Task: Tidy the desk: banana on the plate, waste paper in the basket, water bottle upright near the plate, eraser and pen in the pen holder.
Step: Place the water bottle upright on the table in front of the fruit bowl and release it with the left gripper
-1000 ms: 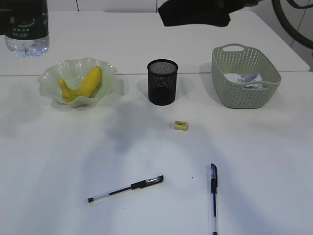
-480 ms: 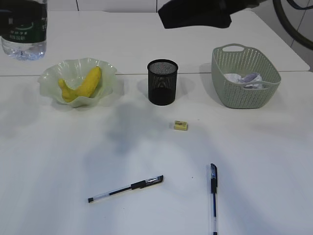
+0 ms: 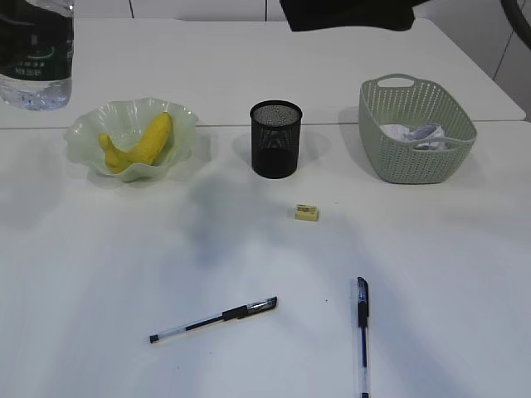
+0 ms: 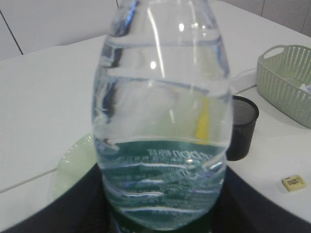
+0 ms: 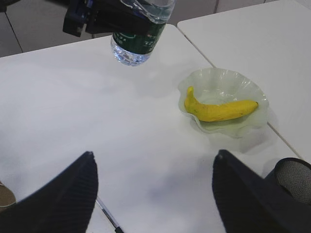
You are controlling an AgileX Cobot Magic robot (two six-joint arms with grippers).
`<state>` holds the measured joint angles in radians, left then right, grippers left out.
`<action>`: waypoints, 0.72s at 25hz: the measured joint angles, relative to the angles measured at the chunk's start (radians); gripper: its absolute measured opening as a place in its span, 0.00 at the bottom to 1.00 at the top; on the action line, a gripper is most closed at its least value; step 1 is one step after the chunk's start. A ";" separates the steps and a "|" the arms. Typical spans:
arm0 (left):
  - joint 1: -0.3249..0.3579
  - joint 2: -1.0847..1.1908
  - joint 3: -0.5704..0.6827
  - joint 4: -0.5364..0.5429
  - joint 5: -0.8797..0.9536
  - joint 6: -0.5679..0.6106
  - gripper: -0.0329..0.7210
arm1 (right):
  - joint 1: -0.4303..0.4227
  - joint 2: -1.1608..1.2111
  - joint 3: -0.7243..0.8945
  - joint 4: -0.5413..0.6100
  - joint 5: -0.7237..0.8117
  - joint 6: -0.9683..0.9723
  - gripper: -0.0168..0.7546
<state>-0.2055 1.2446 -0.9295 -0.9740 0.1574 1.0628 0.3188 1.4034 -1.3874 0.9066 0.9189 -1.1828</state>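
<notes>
Black arms — broad, matte, ridged fingers on the right hand.

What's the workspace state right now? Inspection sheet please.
Surface: white desk, seam across it.
Job's things: banana in plate; waste paper in basket; eraser and two pens loose on desk; pen holder upright.
Water bottle: held above desk by left end effector.
Right end effector: open, holding nothing.
Clutter: nothing seen.
Cables: black one by the right arm.
Surroundings: second white table behind.
</notes>
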 joint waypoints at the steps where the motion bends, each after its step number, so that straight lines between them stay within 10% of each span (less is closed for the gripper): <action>1: -0.012 0.000 0.000 0.049 -0.023 -0.056 0.55 | 0.000 -0.002 0.000 -0.004 0.002 0.002 0.73; 18: -0.103 0.000 0.160 0.656 -0.316 -0.755 0.55 | 0.000 -0.007 0.000 -0.027 0.040 0.032 0.72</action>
<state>-0.3088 1.2446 -0.7699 -0.3181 -0.1585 0.3080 0.3188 1.3968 -1.3874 0.8800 0.9594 -1.1508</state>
